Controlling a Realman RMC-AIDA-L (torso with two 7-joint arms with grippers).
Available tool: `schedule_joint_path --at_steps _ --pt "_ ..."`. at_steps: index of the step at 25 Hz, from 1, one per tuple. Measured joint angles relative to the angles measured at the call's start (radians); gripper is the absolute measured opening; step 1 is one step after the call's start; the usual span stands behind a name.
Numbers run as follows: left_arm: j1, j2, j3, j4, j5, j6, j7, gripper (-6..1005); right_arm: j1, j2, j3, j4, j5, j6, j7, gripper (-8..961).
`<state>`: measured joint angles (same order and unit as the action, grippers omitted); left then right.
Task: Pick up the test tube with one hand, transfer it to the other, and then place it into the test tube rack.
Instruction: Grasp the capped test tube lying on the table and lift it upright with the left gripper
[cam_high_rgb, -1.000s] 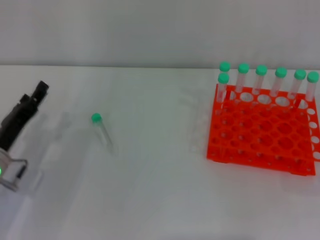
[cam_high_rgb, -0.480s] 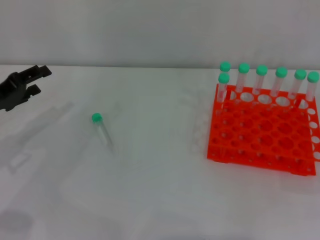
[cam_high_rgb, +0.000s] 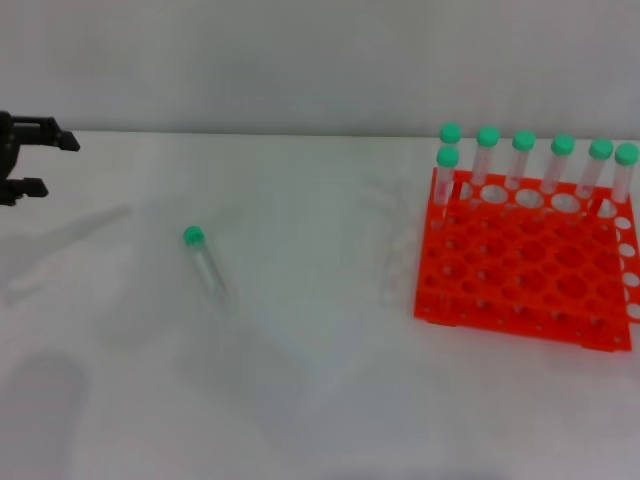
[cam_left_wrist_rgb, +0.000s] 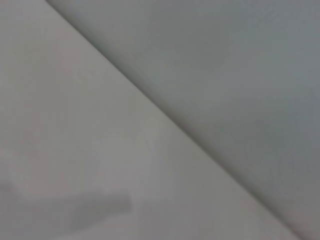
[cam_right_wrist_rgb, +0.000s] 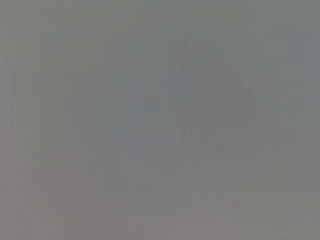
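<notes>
Test tube (cam_high_rgb: 203, 262), green cap toward the far side, lies flat on the white desk (cam_high_rgb: 300, 380), left of centre and well apart from everything else. Off to the right stands the orange test tube rack (cam_high_rgb: 525, 270), with seven green-capped tubes (cam_high_rgb: 523, 155) upright along its far edge. At the far left edge of the head view, the left pincer (cam_high_rgb: 38, 164) hangs above the desk with its black fingers spread apart, gripping nothing. No right pincer appears in any view.
</notes>
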<state>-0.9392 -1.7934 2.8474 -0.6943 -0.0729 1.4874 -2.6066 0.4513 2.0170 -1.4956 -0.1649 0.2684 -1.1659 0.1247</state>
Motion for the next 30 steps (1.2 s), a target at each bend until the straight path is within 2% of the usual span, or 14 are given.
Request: schedule_joint_path --at_steps 3,5,8,12,18,23,30 --pt "-0.074 0.035 0.000 0.003 0.143 0.033 -0.096 782 0.011 0.000 0.000 0.003 0.000 0.000 0.000 885" --pt "-0.106 0.048 0.001 0.014 0.229 0.042 -0.144 782 0.022 0.002 -0.001 0.004 0.000 0.000 0.000 885" --pt "-0.150 0.079 0.001 0.087 0.370 0.044 -0.232 782 0.036 0.004 -0.005 0.005 -0.003 0.000 -0.001 885" --pt "-0.183 0.093 0.001 0.175 0.421 0.019 -0.334 781 0.041 0.005 -0.006 -0.003 -0.003 0.000 0.000 884" --pt "-0.183 0.097 0.000 0.255 0.371 -0.020 -0.388 781 0.042 0.006 -0.008 0.001 -0.007 0.000 -0.001 884" --pt "-0.162 0.081 0.000 0.349 0.376 -0.090 -0.400 780 0.038 0.008 -0.009 0.002 -0.008 0.000 0.004 884" --pt "-0.145 0.032 0.000 0.401 0.412 -0.133 -0.401 780 0.039 0.009 -0.011 0.003 -0.008 0.000 0.006 885"
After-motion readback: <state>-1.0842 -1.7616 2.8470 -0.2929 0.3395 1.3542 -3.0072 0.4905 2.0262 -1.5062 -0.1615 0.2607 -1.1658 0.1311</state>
